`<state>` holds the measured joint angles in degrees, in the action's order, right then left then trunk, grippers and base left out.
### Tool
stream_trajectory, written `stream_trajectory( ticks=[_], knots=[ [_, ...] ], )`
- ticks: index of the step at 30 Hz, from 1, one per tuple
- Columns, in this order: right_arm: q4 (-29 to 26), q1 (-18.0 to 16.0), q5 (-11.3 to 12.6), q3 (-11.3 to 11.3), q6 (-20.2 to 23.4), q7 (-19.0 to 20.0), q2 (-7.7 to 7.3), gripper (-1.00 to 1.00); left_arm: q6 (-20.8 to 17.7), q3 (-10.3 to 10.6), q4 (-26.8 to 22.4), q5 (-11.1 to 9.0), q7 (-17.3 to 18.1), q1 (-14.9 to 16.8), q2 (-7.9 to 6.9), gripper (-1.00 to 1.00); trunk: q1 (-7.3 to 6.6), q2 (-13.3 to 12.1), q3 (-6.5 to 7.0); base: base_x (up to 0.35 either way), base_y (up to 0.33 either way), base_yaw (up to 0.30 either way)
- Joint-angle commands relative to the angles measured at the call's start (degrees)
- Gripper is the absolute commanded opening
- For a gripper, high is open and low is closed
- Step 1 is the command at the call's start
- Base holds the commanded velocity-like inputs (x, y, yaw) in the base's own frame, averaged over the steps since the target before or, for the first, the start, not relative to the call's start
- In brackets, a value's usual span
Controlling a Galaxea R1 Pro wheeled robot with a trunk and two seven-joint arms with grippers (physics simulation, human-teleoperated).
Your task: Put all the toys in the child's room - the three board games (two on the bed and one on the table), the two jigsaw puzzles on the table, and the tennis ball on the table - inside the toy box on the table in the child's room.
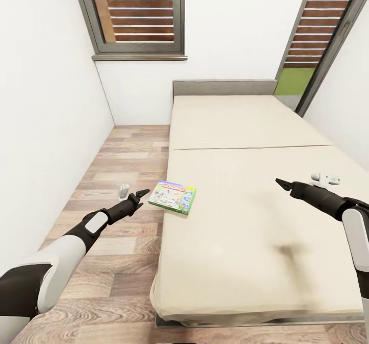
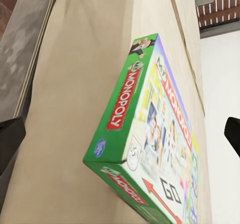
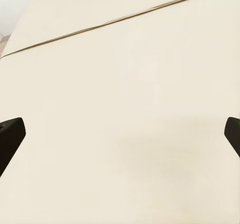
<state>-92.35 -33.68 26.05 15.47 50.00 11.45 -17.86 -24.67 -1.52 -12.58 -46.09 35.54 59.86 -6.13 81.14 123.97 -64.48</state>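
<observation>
One board game (image 1: 172, 197), a flat green Monopoly box, lies on the bed (image 1: 256, 216) close to its left edge. My left gripper (image 1: 141, 194) hovers over the floor just left of the box, open, its dark fingertips (image 2: 10, 140) spread wide with the box (image 2: 150, 139) ahead between them. Over the bed's right half my right gripper (image 1: 281, 182) is open above bare mattress (image 3: 120, 59), holding nothing. The table, toy box, jigsaw puzzles and tennis ball are out of view.
The beige bed has a grey headboard (image 1: 224, 87) against the far wall. A strip of wood-plank floor (image 1: 128, 149) runs between the bed and the white left wall (image 1: 46, 108). A shuttered window (image 1: 136, 13) sits above it, with a glazed opening (image 1: 328, 31) at the right.
</observation>
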Motion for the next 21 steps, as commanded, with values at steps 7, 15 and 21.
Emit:
stream_trajectory(
  ticks=[7,15,21],
  knots=[
    [0.0,-0.1,-0.4,0.1,0.3,0.5,0.02,1.00,-0.5,-0.2,0.0,-0.2,0.1,-0.1,-0.02,1.00,-0.01,0.0,-0.04,0.000,0.000,-0.060],
    [0.0,-0.1,-0.4,0.1,0.3,0.5,0.07,1.00,-0.3,-0.2,0.0,-0.2,0.0,-0.2,-0.12,1.00,-0.01,0.0,-0.04,0.000,0.000,-0.021],
    [0.0,0.0,-0.4,0.1,0.3,0.5,0.21,1.00,-0.2,-0.3,0.0,-0.2,0.0,-0.3,-0.40,1.00,-0.01,0.0,-0.04,0.000,0.000,-0.007]
  ],
)
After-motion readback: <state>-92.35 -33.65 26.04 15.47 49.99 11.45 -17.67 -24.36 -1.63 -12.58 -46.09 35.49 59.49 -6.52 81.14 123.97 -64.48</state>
